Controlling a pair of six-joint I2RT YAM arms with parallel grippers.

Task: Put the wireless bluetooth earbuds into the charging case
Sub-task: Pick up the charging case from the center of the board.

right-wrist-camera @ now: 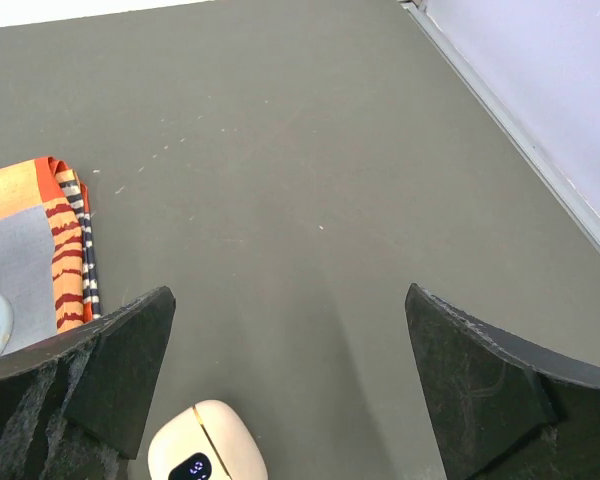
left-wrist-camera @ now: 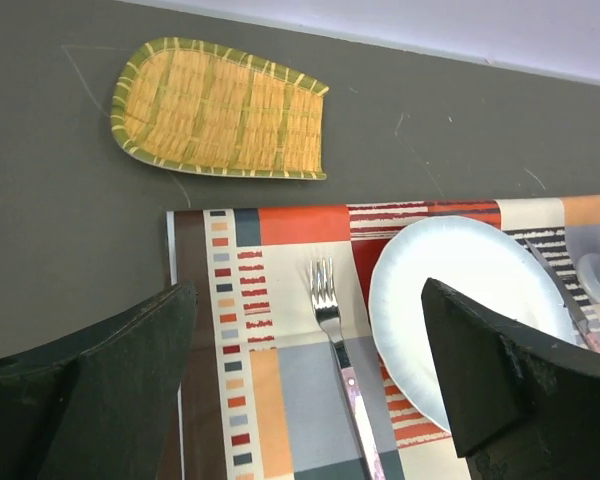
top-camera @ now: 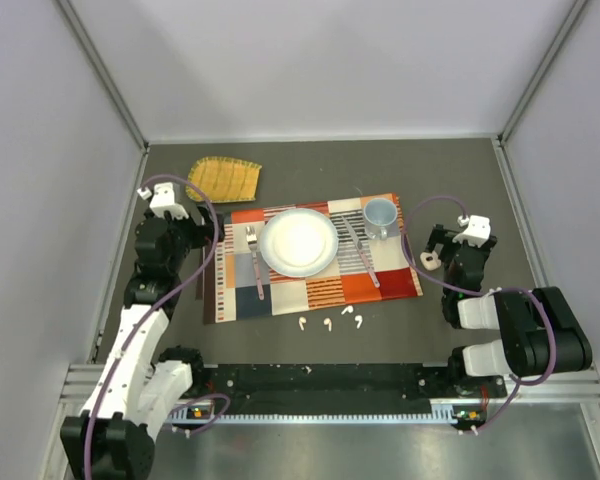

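Fingers on both arms stand wide apart with nothing between them. The left fingers hang at the left edge of the placemat, near its far corner and to the left of the fork. The right fingers hang over bare surface just off the placemat's right edge.

The earbuds lie in a loose row on the surface just off the placemat's near edge, between the two arms and closer to the bases than either set of fingers. Both wrist cameras look toward the far wall and neither shows the earbuds, so the earbuds sit behind the fingers. Reaching them would likely mean drawing back and swinging inward. The right fingers look nearer to the row than the left ones.

The charging case lies on the surface right at the right fingers, close against the inner one, which also favours the right arm. The earbuds are too small from above to count with certainty, three or perhaps four. Their stems seem to point roughly toward the near edge, though that is not clear. The case appears to be closed, judging from the little of it that shows.
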